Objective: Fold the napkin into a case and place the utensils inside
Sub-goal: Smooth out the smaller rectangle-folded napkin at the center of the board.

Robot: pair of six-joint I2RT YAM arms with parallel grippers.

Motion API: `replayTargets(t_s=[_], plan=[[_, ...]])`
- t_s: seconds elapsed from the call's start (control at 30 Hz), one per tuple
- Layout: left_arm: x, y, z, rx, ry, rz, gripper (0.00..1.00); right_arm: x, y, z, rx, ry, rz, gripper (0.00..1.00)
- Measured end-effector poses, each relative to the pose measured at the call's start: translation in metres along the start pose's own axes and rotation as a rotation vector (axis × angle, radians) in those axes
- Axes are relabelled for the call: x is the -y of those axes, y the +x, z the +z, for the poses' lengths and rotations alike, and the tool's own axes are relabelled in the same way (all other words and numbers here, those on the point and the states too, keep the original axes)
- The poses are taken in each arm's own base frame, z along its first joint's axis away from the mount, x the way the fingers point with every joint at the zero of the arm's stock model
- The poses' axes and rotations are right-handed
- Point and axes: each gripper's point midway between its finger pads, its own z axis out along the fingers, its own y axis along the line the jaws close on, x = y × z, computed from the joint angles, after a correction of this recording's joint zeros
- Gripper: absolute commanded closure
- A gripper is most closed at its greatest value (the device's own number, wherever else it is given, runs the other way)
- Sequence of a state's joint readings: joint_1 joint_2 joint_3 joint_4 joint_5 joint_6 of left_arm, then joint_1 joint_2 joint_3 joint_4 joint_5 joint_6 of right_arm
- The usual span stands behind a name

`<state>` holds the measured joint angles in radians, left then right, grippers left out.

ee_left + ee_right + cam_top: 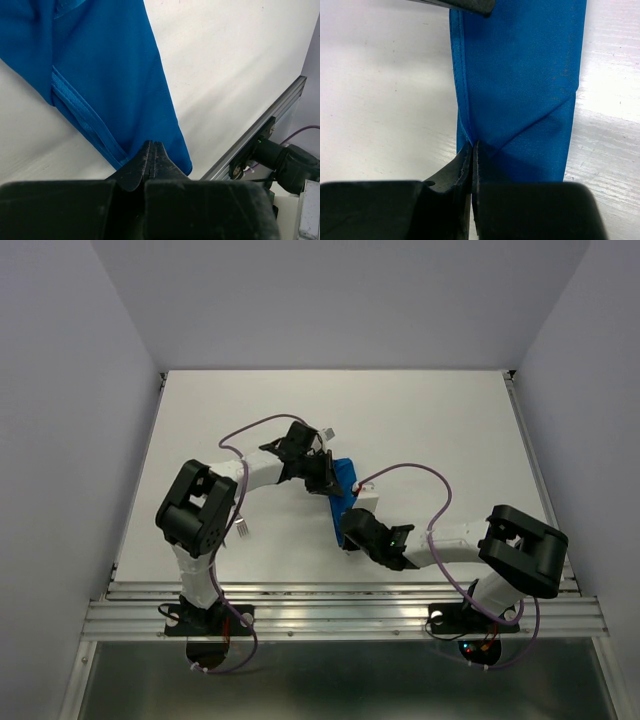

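Note:
The napkin (345, 483) is bright blue and folded into a narrow strip on the white table, running from far to near between my two grippers. My left gripper (325, 475) is shut at its far end; in the left wrist view its tips (152, 145) meet on the cloth's (110, 65) hemmed corner. My right gripper (352, 530) is shut on the near end; in the right wrist view its tips (474, 146) pinch a diagonal fold of the cloth (520, 75). A slim silver piece (243, 528) by the left arm may be a utensil; the rest is hidden.
The aluminium rail (340, 605) runs along the table's near edge and shows in the left wrist view (260, 130). Grey walls stand left, right and behind. Purple cables (420, 475) loop above both arms.

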<state>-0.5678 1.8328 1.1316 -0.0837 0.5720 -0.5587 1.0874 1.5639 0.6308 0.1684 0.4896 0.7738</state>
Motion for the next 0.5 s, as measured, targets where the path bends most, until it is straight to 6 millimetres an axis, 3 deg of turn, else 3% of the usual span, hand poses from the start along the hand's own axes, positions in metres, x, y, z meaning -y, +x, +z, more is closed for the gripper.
replayTargets(t_s=[0.5], plan=[[-0.032,-0.023,0.028,-0.004,-0.169,-0.011,1.00,-0.001,0.000,0.000,-0.003,-0.004,-0.003,0.97]])
